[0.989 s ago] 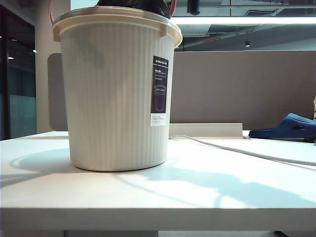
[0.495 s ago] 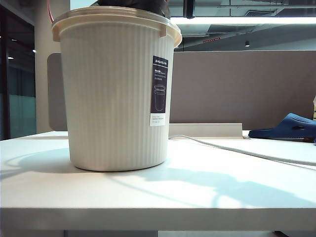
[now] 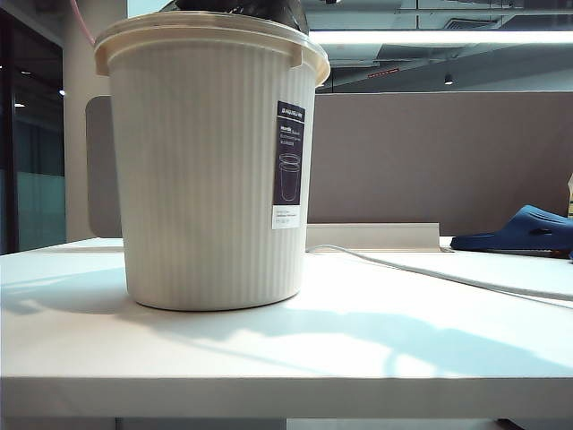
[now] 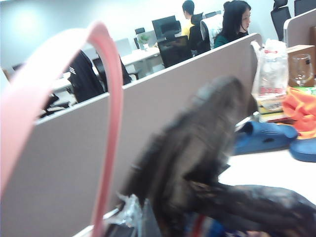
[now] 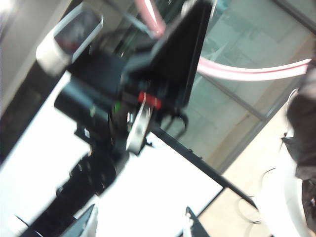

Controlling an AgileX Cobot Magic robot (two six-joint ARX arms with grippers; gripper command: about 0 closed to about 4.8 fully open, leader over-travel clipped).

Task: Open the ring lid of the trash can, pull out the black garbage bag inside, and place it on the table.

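The cream ribbed trash can (image 3: 210, 170) stands on the white table (image 3: 358, 349), left of centre. The crinkled black garbage bag (image 3: 237, 7) pokes above its rim and fills the middle of the left wrist view (image 4: 197, 148). The pink ring lid (image 3: 81, 22) is tilted up off the rim at the can's left. Its hoop (image 4: 111, 98) rises from my left gripper (image 4: 129, 223), which is shut on it. In the right wrist view the ring lid (image 5: 247, 74) runs past the left arm's black body (image 5: 123, 84). My right gripper (image 5: 140, 222) hangs open and holds nothing. Neither gripper shows in the exterior view.
A blue slipper (image 3: 524, 230) lies at the table's far right, and a pale cable (image 3: 430, 271) runs across the top behind the can. A grey partition (image 3: 430, 161) closes the back. Bottles and orange cloth (image 4: 296, 103) crowd the far end beyond the slipper.
The pink ring's visible arc at the can's upper left has swung further left, and its right-hand arc no longer shows. A dark part above the can's right side has left the exterior view.
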